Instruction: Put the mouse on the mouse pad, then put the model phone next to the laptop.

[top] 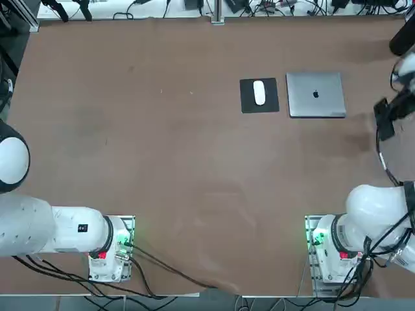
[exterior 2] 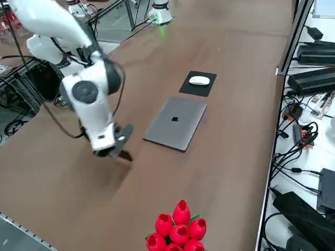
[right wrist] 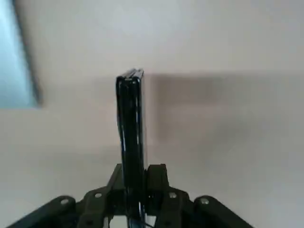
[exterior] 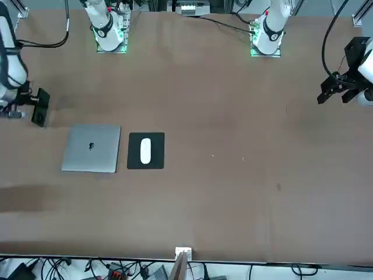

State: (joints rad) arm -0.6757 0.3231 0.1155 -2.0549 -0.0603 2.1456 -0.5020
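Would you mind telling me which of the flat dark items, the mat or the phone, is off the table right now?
The model phone: the right gripper holds it edge-on between its fingers, beside the laptop. The mouse pad lies flat under the mouse.

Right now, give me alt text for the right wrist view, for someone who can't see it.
The right end effector is shut on the model phone, a thin dark slab seen edge-on and held above the bare table. A corner of the silver laptop shows at the picture's edge, apart from the phone.
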